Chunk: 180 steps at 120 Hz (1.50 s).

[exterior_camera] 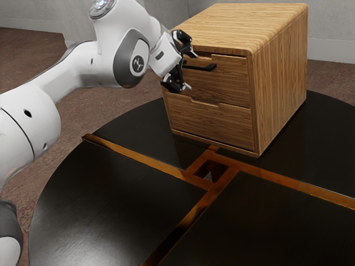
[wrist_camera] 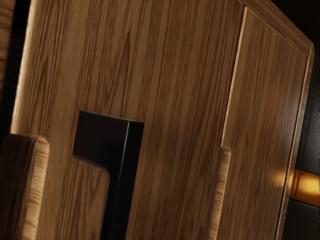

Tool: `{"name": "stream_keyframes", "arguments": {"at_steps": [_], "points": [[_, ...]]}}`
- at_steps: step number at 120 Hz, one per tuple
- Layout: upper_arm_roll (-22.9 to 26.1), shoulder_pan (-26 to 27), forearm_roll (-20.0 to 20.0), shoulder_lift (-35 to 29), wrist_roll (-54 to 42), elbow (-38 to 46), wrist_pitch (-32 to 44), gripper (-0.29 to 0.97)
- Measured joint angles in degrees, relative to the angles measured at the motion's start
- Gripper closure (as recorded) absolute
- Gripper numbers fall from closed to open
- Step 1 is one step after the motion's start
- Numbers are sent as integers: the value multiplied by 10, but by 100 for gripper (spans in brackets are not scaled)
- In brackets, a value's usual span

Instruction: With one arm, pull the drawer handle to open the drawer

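- The wooden cabinet [exterior_camera: 277,66] stands on the dark round table [exterior_camera: 111,194], toward the exterior view's right.
- Its upper drawer [exterior_camera: 227,80] carries a black bar handle [exterior_camera: 204,67]; the lower drawer [exterior_camera: 216,119] sits beneath it.
- The gripper [exterior_camera: 187,66] is at the handle's near end, fingers spread wide, one above the bar and one below, gripping nothing.
- The upper drawer's front lies about level with the cabinet's face; I cannot tell if it is out at all.
- In the wrist view the handle [wrist_camera: 115,165] sits close ahead against the wood grain.
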<state>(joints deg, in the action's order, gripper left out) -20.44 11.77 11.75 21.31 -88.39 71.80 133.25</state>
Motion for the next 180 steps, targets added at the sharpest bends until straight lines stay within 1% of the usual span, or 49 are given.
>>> {"name": "stream_keyframes", "arguments": {"at_steps": [54,83,92,115,126,144,168,180], "points": [[-6,8,-1,-12,-2,22,-1,0],[-2,0,0,-2,-3,20,-1,0],[-1,-1,2,5,-3,18,0,-2],[-2,-1,4,10,-3,18,0,0],[-2,0,7,8,-3,20,0,3],[-6,8,9,2,-2,25,0,13],[-8,10,5,-17,-1,53,1,11],[-8,10,3,-39,-1,76,1,14]]}}
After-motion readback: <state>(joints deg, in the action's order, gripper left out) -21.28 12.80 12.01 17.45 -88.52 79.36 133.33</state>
